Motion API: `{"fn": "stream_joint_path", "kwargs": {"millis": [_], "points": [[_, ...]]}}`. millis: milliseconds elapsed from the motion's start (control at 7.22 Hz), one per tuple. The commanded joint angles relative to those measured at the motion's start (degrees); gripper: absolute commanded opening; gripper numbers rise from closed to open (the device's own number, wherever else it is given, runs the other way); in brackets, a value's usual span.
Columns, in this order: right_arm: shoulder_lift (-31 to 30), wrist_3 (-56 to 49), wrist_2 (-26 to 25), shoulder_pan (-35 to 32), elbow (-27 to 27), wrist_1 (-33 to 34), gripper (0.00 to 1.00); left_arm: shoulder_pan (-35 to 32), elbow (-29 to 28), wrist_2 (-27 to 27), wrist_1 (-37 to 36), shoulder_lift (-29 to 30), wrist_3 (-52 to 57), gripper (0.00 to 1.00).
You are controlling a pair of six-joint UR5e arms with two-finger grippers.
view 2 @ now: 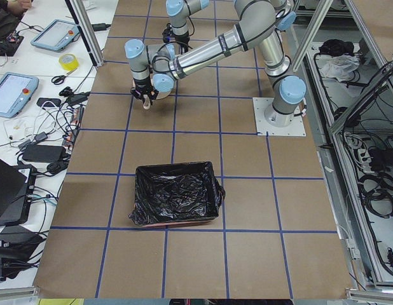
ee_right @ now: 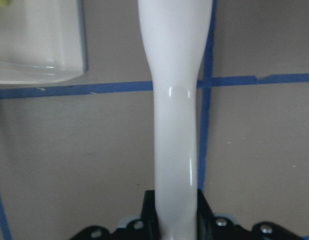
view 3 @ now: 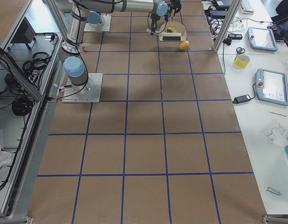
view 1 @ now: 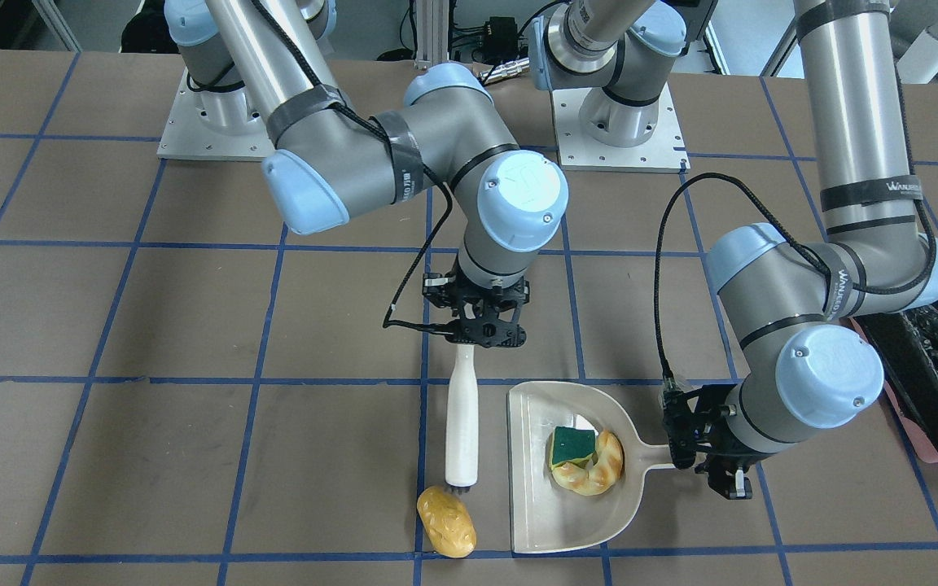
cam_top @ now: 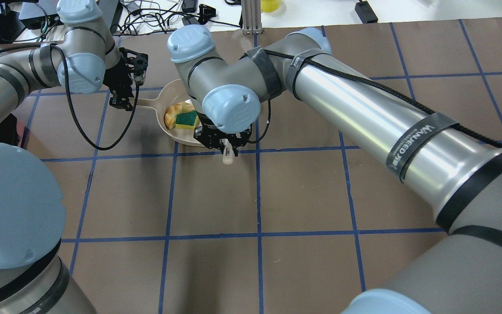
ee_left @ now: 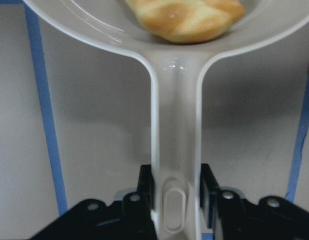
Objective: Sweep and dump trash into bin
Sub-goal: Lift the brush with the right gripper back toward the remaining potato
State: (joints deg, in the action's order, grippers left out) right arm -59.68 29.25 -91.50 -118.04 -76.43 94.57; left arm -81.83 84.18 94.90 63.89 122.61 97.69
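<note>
A beige dustpan (view 1: 550, 513) is held just above the table, and my left gripper (view 1: 681, 456) is shut on its handle (ee_left: 175, 150). Inside the pan sit two pieces of trash: the green-and-yellow sponge (view 1: 573, 443) resting on the croissant-like bread (view 1: 599, 476). The third piece, a yellow potato-like lump (view 1: 446, 522), lies on the table just outside the pan's open edge, right by the brush's bristle end. My right gripper (view 1: 469, 342) is shut on the white brush (view 1: 462, 415), gripping the end of its handle (ee_right: 175, 100). The bin (view 1: 937, 366), pink with a black bag, stands beyond my left arm.
Both arms' base plates (view 1: 620, 134) stand at the robot's side of the table. Blue tape lines grid the brown tabletop. Side tables hold tablets (view 3: 273, 86), a tape roll (view 3: 242, 60) and cables. The bin (view 2: 174, 194) stands about two grid squares from the dustpan.
</note>
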Motion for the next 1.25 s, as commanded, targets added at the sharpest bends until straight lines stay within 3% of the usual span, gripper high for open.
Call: {"fn": "stream_joint_path", "kwargs": {"millis": [0,554,1108], "points": [[-3.33,-9.69,-2.55,6.38,-0.29,-5.27,0.11,0.00,-0.25,0.37,0.36,-0.18,-0.66,0.00],[1.13,-31.84,-8.94,14.23,0.49,-2.29,0.11,-0.44,-0.51,1.86,0.36,-0.09,-2.58,0.00],[7.81,-34.34,-10.81,13.89,6.29,-0.35,0.11,-1.05,-0.60,1.86,0.36,0.00,-3.91,0.00]]}}
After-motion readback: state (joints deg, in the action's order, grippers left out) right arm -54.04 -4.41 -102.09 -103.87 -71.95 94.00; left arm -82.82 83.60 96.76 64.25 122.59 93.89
